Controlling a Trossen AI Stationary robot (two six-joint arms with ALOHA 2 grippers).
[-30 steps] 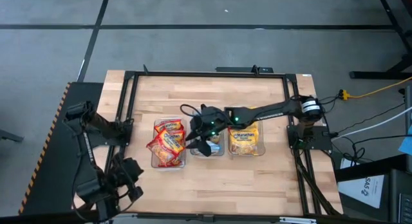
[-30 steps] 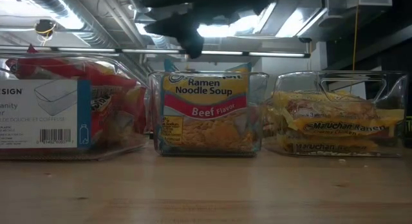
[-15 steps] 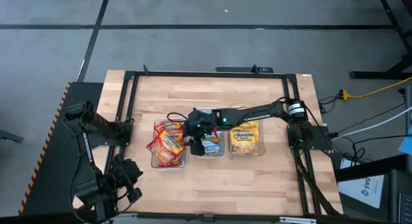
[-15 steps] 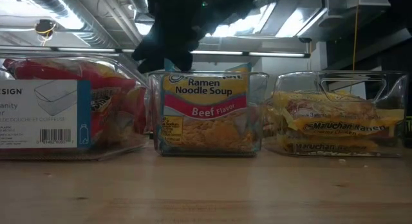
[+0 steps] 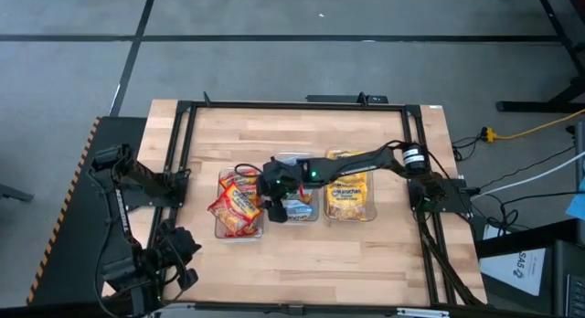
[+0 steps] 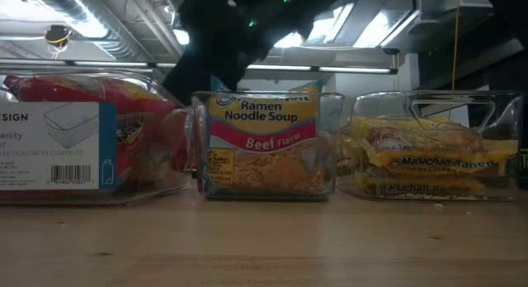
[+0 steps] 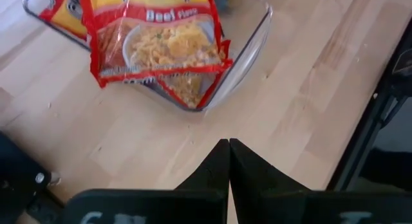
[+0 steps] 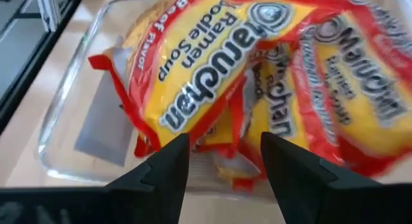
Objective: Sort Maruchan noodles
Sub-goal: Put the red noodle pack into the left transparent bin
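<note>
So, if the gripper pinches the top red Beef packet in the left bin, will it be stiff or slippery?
Top red Beef packet looks glossy and crinkly, so probably slippery. It lies tilted on others, likely sliding when nudged. The open right gripper hovers over it.

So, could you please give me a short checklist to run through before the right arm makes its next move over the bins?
1. Right gripper fingers open and empty: ok.
2. Right gripper over the left bin of red packets: ok.
3. One red packet hangs over that bin's rim: not ok.
4. Middle bin holds a blue Beef packet in front: ok.
5. Left gripper shut, parked off to the side: ok.
6. Grasp clearance inside the bin: cannot tell.
</note>
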